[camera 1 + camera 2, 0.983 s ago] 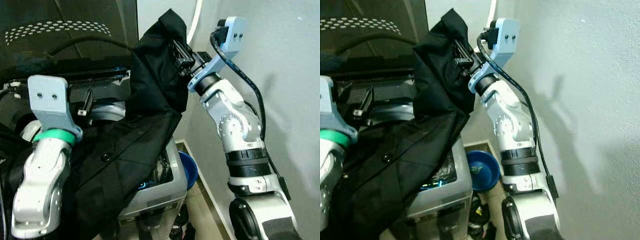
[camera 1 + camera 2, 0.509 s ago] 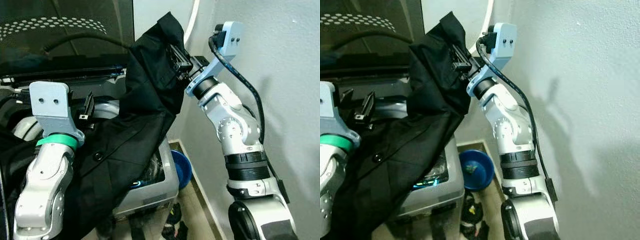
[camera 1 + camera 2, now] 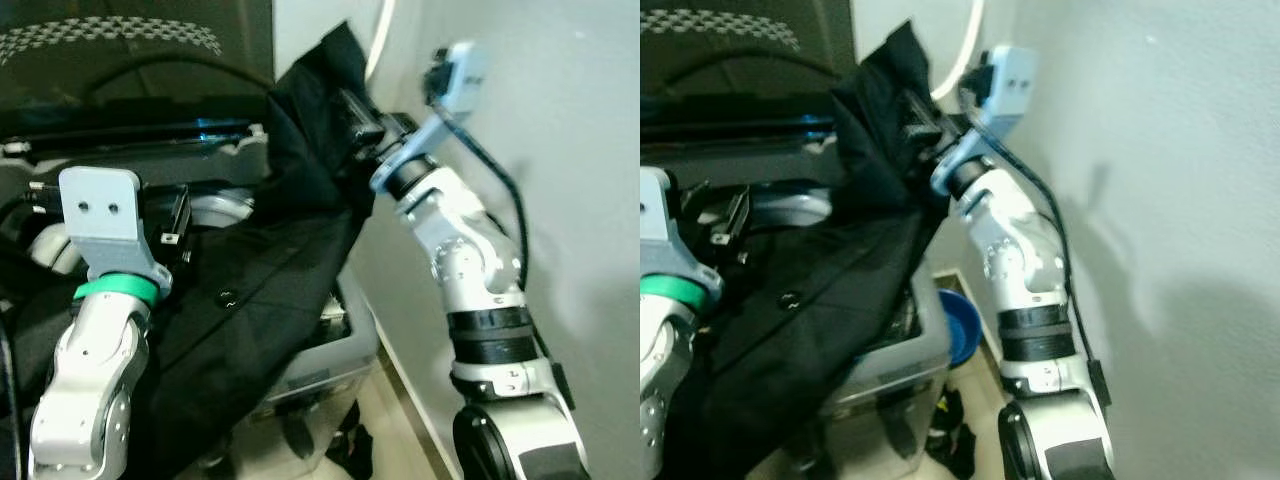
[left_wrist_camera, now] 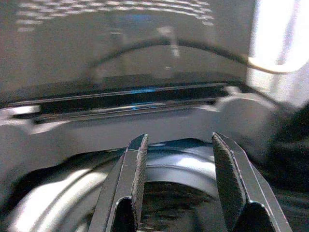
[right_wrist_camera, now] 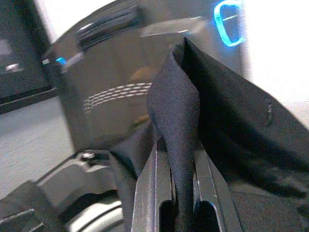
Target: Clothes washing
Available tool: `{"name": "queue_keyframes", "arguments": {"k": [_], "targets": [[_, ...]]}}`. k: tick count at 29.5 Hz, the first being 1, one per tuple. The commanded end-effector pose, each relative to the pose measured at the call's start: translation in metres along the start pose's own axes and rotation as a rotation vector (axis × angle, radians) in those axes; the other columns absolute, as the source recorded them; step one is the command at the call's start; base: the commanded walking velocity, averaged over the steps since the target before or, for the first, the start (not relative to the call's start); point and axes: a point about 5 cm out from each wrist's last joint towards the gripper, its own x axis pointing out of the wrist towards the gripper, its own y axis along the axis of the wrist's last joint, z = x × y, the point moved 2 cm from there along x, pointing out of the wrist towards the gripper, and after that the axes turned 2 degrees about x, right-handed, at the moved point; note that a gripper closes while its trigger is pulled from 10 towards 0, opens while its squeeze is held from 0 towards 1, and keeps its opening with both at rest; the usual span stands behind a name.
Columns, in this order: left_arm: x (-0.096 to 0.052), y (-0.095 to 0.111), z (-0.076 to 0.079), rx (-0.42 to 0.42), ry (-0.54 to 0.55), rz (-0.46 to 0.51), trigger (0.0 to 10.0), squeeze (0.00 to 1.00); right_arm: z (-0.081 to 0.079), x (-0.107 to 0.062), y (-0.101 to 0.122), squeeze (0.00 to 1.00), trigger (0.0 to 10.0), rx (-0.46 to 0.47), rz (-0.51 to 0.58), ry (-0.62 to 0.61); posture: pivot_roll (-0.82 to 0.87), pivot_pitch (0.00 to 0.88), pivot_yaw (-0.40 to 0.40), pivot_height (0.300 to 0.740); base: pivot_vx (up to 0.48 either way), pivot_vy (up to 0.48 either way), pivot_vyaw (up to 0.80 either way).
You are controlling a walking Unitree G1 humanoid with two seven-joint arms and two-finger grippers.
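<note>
A black garment point(image 3: 260, 300) with small buttons drapes over the top-loading washing machine point(image 3: 320, 365) and hangs down its front. My right gripper point(image 3: 350, 110) is raised at the machine's right rear, shut on a bunched fold of the garment point(image 5: 176, 125). In the right wrist view the cloth is pinched between the two fingers point(image 5: 152, 188). My left gripper point(image 4: 176, 159) is open above the machine's round opening point(image 4: 159, 176), with nothing between its fingers. The left arm point(image 3: 95, 330) is on the left, in front of the cloth.
The machine's dark raised lid point(image 3: 130, 60) stands behind the opening. A grey wall point(image 3: 560, 150) runs close along the right side. A blue basin point(image 3: 958, 325) sits on the floor between machine and wall, with dark items point(image 3: 345, 455) lying on the floor by the machine's foot.
The view has shifted and blurred, so the camera moved. The right gripper still holds the garment up; the cloth lies lower and flatter over the machine top.
</note>
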Motion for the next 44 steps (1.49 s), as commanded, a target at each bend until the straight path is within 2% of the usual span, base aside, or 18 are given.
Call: {"name": "queue_keyframes", "arguments": {"k": [1,7,11,13,14,15,16,18,19,20,21,22,24,29,32,35,39,44], "targets": [[-0.002,-0.001,0.001,0.005,0.005,-0.008,10.0,0.0,0.0,0.0,-0.001,0.0,10.0,-0.003,-0.011,0.003,0.15,0.057,-0.039,0.74,0.0,0.0,0.0],[-0.003,-0.001,0.001,0.009,0.007,-0.011,10.0,0.0,0.0,0.003,-0.002,0.0,10.0,-0.003,-0.023,0.018,0.15,0.054,-0.044,0.74,0.0,0.0,0.0],[-0.001,-0.001,-0.002,0.024,0.016,-0.007,10.0,0.0,-0.001,0.025,0.002,0.0,10.0,-0.1,-0.082,0.071,0.15,0.044,-0.04,0.74,0.0,0.0,0.0],[0.003,0.0,-0.005,0.032,0.02,-0.002,10.0,0.0,-0.013,0.056,0.035,0.0,10.0,-0.216,-0.046,0.137,0.14,0.036,-0.026,0.74,0.0,0.0,0.0],[0.003,0.0,-0.005,0.032,0.02,-0.002,10.0,0.0,-0.013,0.056,0.035,0.0,10.0,-0.216,-0.046,0.137,0.14,0.036,-0.026,0.74,0.0,0.0,0.0],[0.004,0.0,-0.007,0.037,0.021,0.0,10.0,0.0,-0.023,0.071,0.065,0.0,10.0,-0.253,0.03,0.15,0.14,0.033,-0.019,0.74,0.0,0.0,0.0],[0.006,0.001,-0.007,0.048,0.016,0.003,10.0,0.0,-0.034,0.083,0.125,0.0,10.0,-0.263,0.215,0.119,0.16,0.028,-0.035,0.74,0.0,0.0,0.0],[0.006,0.001,-0.007,0.048,0.016,0.003,10.0,0.0,-0.034,0.083,0.125,0.0,10.0,-0.263,0.215,0.119,0.16,0.028,-0.035,0.74,0.0,0.0,0.0],[0.006,0.001,-0.007,0.056,0.012,0.006,10.0,0.0,-0.043,0.085,0.165,0.0,10.0,-0.249,0.345,0.096,0.16,0.028,-0.035,0.74,0.0,0.0,0.0],[0.006,0.001,-0.007,0.056,0.012,0.006,10.0,0.0,-0.043,0.085,0.165,0.0,10.0,-0.249,0.345,0.096,0.16,0.028,-0.035,0.74,0.0,0.0,0.0],[0.007,0.003,-0.009,0.06,0.023,0.014,10.0,0.0,-0.046,0.071,0.232,0.0,10.0,-0.143,0.565,0.057,0.17,0.032,-0.046,0.74,0.0,0.0,0.0],[0.007,0.003,-0.009,0.06,0.023,0.014,10.0,0.0,-0.046,0.071,0.232,0.0,10.0,-0.143,0.565,0.057,0.17,0.032,-0.046,0.74,0.0,0.0,0.0],[0.007,0.006,-0.012,0.07,0.035,0.024,10.0,0.0,-0.045,0.05,0.285,0.0,10.0,-0.032,0.725,0.041,0.16,0.035,-0.053,0.74,0.0,0.0,0.0],[0.007,0.007,-0.012,0.076,0.043,0.031,10.0,0.0,-0.037,0.061,0.26,0.0,10.0,0.012,0.632,0.051,0.16,0.035,-0.053,0.74,0.0,0.0,0.0],[0.008,0.008,-0.013,0.077,0.044,0.033,10.0,0.0,-0.036,0.077,0.223,0.0,10.0,0.001,0.504,0.065,0.17,0.045,-0.052,0.74,0.0,0.0,0.0],[0.008,0.008,-0.013,0.077,0.044,0.033,10.0,0.0,-0.036,0.077,0.223,0.0,10.0,0.001,0.504,0.065,0.17,0.045,-0.052,0.74,0.0,0.0,0.0],[0.006,0.008,-0.011,0.077,0.038,0.033,10.0,0.0,-0.05,0.103,0.13,0.0,10.0,-0.022,0.192,0.164,0.18,0.052,-0.047,0.74,0.0,0.0,0.0],[0.005,0.008,-0.009,0.064,0.031,0.033,10.0,0.0,-0.074,0.111,0.07,0.0,10.0,-0.039,-0.01,0.28,0.17,0.053,-0.046,0.74,0.0,0.0,0.0]]}}
